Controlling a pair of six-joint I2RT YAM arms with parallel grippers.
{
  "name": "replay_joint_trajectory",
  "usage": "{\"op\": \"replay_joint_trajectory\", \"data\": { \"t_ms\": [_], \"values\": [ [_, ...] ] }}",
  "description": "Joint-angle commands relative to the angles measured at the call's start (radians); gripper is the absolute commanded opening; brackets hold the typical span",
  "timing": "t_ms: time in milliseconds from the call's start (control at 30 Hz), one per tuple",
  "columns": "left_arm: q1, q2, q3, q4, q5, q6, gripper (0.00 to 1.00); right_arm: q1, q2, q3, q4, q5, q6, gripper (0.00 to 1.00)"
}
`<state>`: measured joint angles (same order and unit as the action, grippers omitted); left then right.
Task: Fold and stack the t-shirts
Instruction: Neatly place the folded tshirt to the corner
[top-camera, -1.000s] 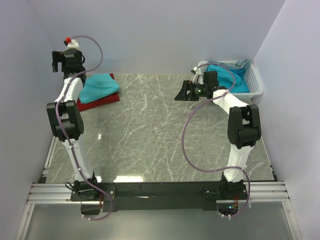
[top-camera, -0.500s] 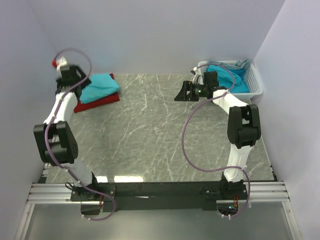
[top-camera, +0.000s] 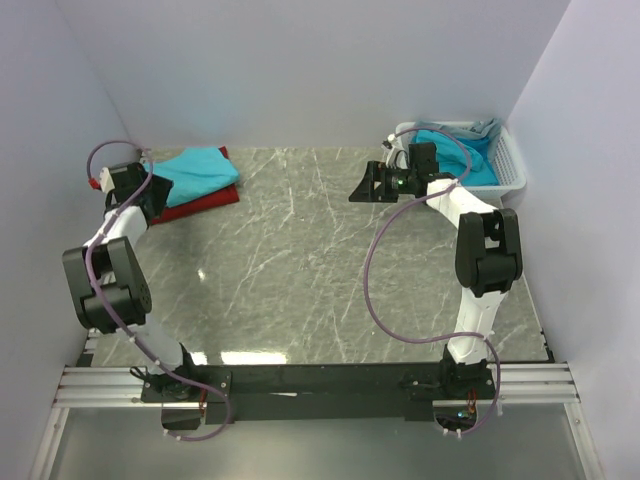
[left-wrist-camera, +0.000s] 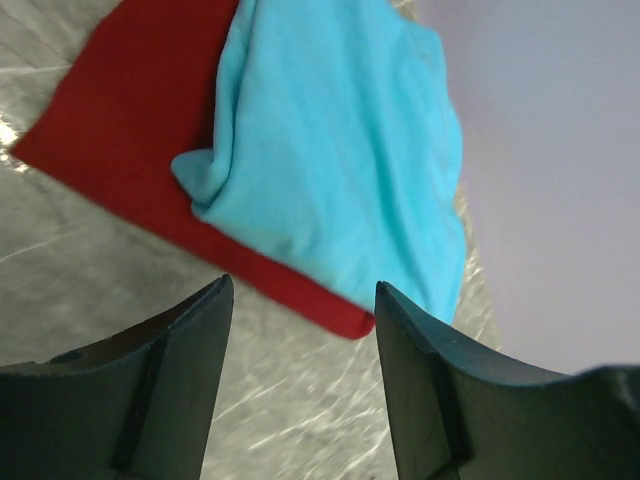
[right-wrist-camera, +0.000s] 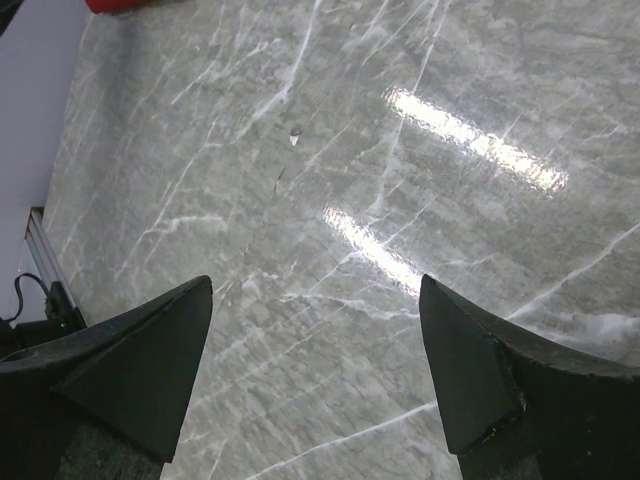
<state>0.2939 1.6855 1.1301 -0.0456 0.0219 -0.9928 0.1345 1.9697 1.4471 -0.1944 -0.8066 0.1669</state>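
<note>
A folded turquoise t-shirt lies on a folded red t-shirt at the back left of the table; both show in the left wrist view, turquoise over red. My left gripper is open and empty, low by the stack's left edge. More turquoise shirts lie in the white basket at the back right. My right gripper is open and empty above bare marble, left of the basket.
The grey marble tabletop spans the middle. Pale walls stand close on the left, back and right. A metal rail with both arm bases runs along the near edge.
My left arm has swung down from high at the back wall to low beside the shirt stack's left edge. The right arm has not moved.
</note>
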Motion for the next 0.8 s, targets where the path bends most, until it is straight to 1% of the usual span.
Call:
{"op": "replay_joint_trajectory", "data": {
  "t_ms": [0,33,167,300,500,567,700,733,767],
  "values": [
    [0.013,0.074,0.054,0.079,0.041,-0.098,0.63,-0.007,-0.009,-0.008,0.023,-0.022,0.003,0.90],
    [0.013,0.089,0.063,0.091,0.047,-0.101,0.61,-0.007,-0.008,-0.008,0.023,-0.022,0.003,0.91],
    [0.011,0.161,0.106,0.096,0.062,-0.136,0.61,-0.010,-0.006,-0.008,0.023,-0.020,0.002,0.91],
    [0.013,0.201,0.148,0.078,0.056,-0.136,0.61,-0.012,-0.002,-0.008,0.024,-0.022,0.002,0.91],
    [0.021,0.240,0.155,0.053,0.027,-0.155,0.61,-0.012,0.001,-0.008,0.026,-0.022,0.005,0.92],
    [0.022,0.246,0.149,0.056,0.042,-0.165,0.58,-0.015,-0.002,-0.008,0.027,-0.020,0.006,0.92],
    [0.022,0.237,0.131,0.079,0.056,-0.162,0.56,-0.018,0.000,-0.010,0.027,-0.022,0.006,0.92],
    [0.025,0.235,0.132,0.082,0.061,-0.155,0.49,-0.016,-0.002,-0.010,0.027,-0.022,0.006,0.92],
    [0.027,0.235,0.137,0.085,0.073,-0.152,0.44,-0.019,-0.002,-0.010,0.029,-0.023,0.009,0.93]
  ]
}}
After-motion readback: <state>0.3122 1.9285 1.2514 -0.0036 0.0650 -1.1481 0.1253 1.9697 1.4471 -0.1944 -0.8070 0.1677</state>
